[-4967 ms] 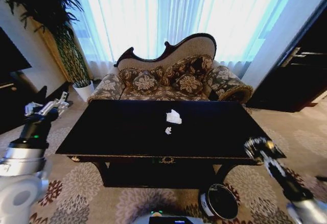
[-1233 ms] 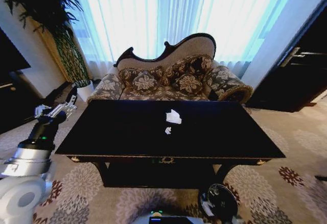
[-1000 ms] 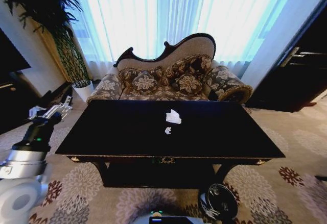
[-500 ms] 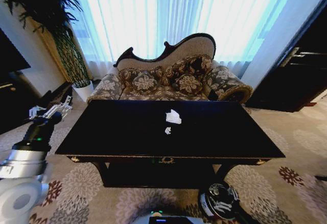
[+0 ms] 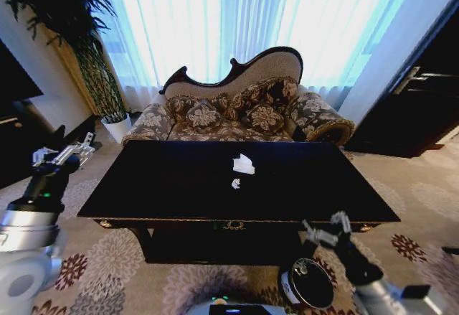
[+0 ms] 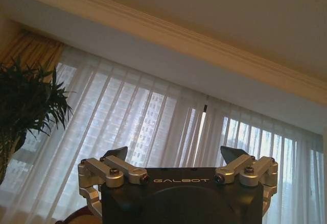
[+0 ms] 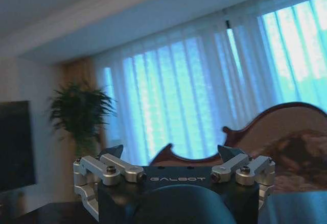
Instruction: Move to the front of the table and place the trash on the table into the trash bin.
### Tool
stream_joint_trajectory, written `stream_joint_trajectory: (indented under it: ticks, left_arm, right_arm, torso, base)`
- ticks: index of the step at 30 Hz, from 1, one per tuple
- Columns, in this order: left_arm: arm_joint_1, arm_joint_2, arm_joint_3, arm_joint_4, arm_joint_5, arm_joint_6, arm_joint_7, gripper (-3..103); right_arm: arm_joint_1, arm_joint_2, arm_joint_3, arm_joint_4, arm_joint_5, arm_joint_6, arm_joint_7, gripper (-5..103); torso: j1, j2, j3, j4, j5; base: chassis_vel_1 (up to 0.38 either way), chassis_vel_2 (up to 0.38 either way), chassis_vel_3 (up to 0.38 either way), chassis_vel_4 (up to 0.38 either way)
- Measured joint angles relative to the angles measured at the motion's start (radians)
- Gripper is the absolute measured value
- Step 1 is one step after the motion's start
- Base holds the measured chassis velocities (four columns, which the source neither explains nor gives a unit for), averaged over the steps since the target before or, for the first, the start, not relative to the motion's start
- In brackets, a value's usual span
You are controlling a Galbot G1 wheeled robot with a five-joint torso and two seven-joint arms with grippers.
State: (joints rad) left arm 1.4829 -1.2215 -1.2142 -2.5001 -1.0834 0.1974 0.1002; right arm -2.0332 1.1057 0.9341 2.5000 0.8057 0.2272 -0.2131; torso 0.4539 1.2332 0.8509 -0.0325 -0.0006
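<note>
Right end effector (image 7: pixel 173 155) spread wide and empty before the sofa back (image 7: pixel 286 124) and curtains (image 7: pixel 204 91)

A long glossy black counter (image 5: pixel 179 186) with gold edge trim and a gold centre ornament on its front rail is being seen from the front in the head view. A crumpled white tissue (image 5: pixel 244 163) is lying near the middle of its top, and a tiny white paper scrap (image 5: pixel 235 183) is lying just in front of it, apart from it. The counter is being carried by a patterned floral carpet (image 5: pixel 122 272), on which a small black trash bin (image 5: pixel 310 284) is also standing, beside the counter's front right leg.
</note>
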Motion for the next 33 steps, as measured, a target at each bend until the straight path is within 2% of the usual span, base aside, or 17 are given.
stream_joint_trajectory:
  ticks: [2,3,4,5,8,12,16,23,25,27,29,30,33]
  left_arm:
    - [0.0,0.0,0.0,0.0,0.0,0.0,0.0,100]
    - [0.001,-0.002,-0.002,0.0,0.0,0.0,0.0,100]
    - [0.002,-0.003,-0.004,0.0,0.0,0.0,0.0,100]
    - [0.002,-0.003,-0.004,0.0,0.0,0.0,0.0,100]
    - [0.006,-0.004,-0.009,0.0,0.0,0.0,-0.001,100]
    - [0.009,-0.005,-0.009,0.0,0.001,0.001,-0.001,100]
    - [0.015,-0.003,-0.006,0.0,0.002,0.008,-0.008,100]
    - [0.016,0.013,0.041,0.0,0.017,0.015,-0.013,100]
    - [0.014,0.019,0.054,0.0,0.024,0.018,-0.014,100]
    - [0.019,0.02,0.042,0.0,0.024,0.02,-0.016,100]
    - [0.021,0.02,0.033,0.0,0.024,0.02,-0.017,100]
    - [0.028,0.021,0.011,0.0,0.021,0.02,-0.018,100]
    - [0.035,0.027,-0.023,0.0,0.012,0.02,-0.025,100]
  right_arm:
    - [0.004,-0.004,0.0,0.004,-0.002,-0.011,0.017,100]
    - [0.028,-0.031,-0.004,0.014,-0.011,-0.074,0.121,100]
    - [0.04,-0.041,-0.007,0.015,-0.014,-0.098,0.158,100]
    - [0.04,-0.041,-0.007,0.015,-0.014,-0.098,0.158,100]
    - [0.089,-0.082,-0.024,0.014,-0.013,-0.19,0.281,100]
    - [0.132,-0.118,-0.035,0.012,-0.016,-0.25,0.347,100]
    - [0.191,-0.188,-0.033,0.008,-0.039,-0.297,0.443,100]
    - [0.219,-0.264,0.035,0.005,0.044,-0.332,0.483,100]
    - [0.252,-0.317,0.036,0.004,0.071,-0.355,0.491,100]
    - [0.311,-0.382,0.007,0.001,0.091,-0.372,0.493,100]
    - [0.335,-0.406,-0.009,-0.005,0.097,-0.376,0.493,100]
    - [0.396,-0.459,-0.051,-0.04,0.112,-0.385,0.495,100]
    - [0.537,-0.551,-0.157,-0.133,0.136,-0.395,0.499,100]
  torso:
    - [0.0,0.0,0.0,0.0,-0.0001]
    - [0.0,0.0,0.0,0.0,0.0004]
    - [0.0,0.0,0.0,0.0,0.0003]
    - [0.0,0.0,0.0,0.0,0.0003]
    - [0.0,0.0,0.0,0.0,0.0006]
    - [0.0,0.0,0.0,0.0,0.0006]
    - [0.0,0.0,0.0,0.0002,0.0005]
    - [0.0,0.0,0.0,-0.0002,0.0004]
    - [0.0,0.0,0.0,-0.0006,0.0004]
    - [0.0,0.0,0.0,-0.0003,0.0004]
    - [0.0,0.0,0.0,0.0,0.0004]
    - [0.0,0.0,0.0,0.0001,0.0004]
    - [0.0,0.0,0.0,0.0002,0.0005]
  base:
    - [0.0,0.0,0.0,0.0]
    - [0.0,0.0,0.0,0.0]
    - [0.0,0.0,0.0,0.0]
    - [0.0,0.0,0.0,0.0]
    - [0.0,0.0,0.0,0.0]
    - [0.0,0.0,0.0,0.0]
    - [0.0,0.0,0.0,0.0]
    - [0.0,0.0,0.0,0.0]
    - [0.0,0.0,0.0,0.0]
    - [0.0,0.0,0.0,0.0]
    - [0.0,0.0,0.0,0.0]
    - [0.0,0.0,0.0,0.0]
    - [0.0,0.0,0.0,0.0]
